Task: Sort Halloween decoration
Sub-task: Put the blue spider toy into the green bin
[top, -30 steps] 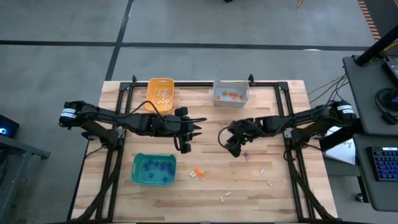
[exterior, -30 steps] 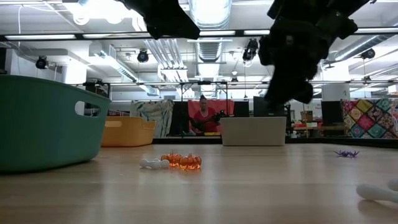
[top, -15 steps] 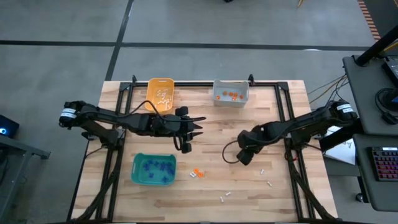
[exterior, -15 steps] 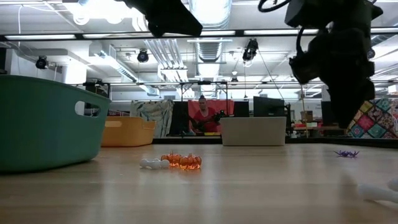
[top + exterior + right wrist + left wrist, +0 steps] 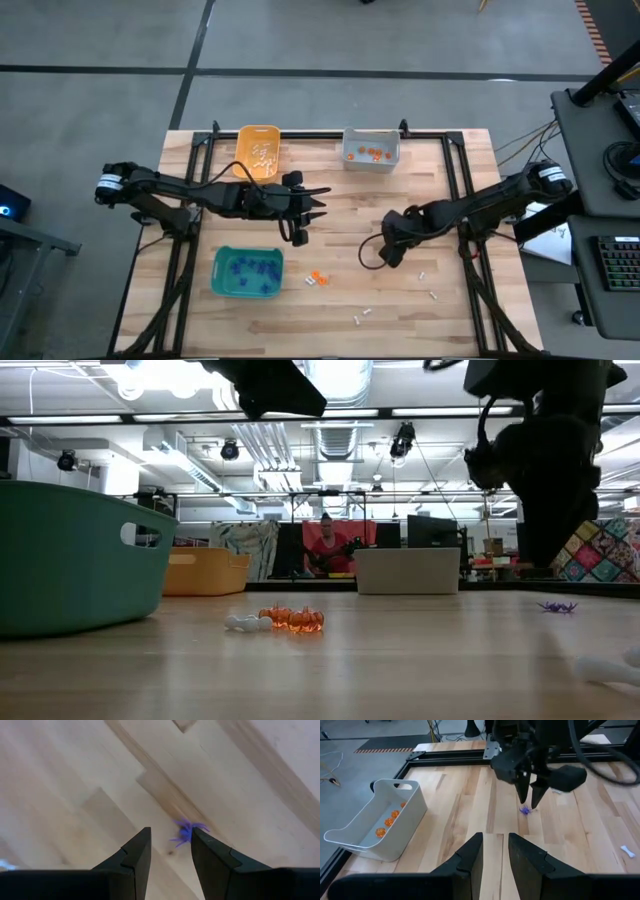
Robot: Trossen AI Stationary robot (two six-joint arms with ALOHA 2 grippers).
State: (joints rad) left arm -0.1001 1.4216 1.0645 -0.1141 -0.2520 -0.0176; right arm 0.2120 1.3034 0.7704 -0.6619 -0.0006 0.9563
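Right gripper (image 5: 170, 851) lowered over purple spider (image 5: 186, 831) (sprawled flat).

No text, label, brand, number or sign can be read in any of the views: none on the bins, the desk, the arms or in the room beyond.
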